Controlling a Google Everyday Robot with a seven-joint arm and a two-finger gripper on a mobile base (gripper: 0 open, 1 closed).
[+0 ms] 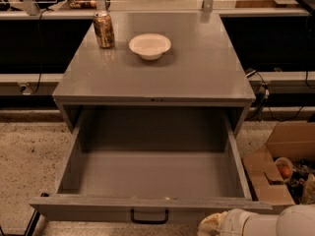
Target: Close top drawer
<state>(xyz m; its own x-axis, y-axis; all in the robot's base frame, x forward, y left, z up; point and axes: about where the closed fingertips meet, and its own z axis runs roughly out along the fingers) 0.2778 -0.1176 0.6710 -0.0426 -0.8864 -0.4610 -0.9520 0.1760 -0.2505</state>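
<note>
Gripper [212, 225] sits at the bottom edge; open or closed, I cannot tell. Just to its left is the black handle [149, 216] of the top drawer [152, 178], which stands pulled out. Far beyond it, a soda can [104, 29] and a white bowl [150, 45] rest on the cabinet top [197, 73].

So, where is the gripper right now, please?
The gripper is at the camera view's bottom edge, right of centre, by the front of the top drawer, just right of its black handle.
</note>
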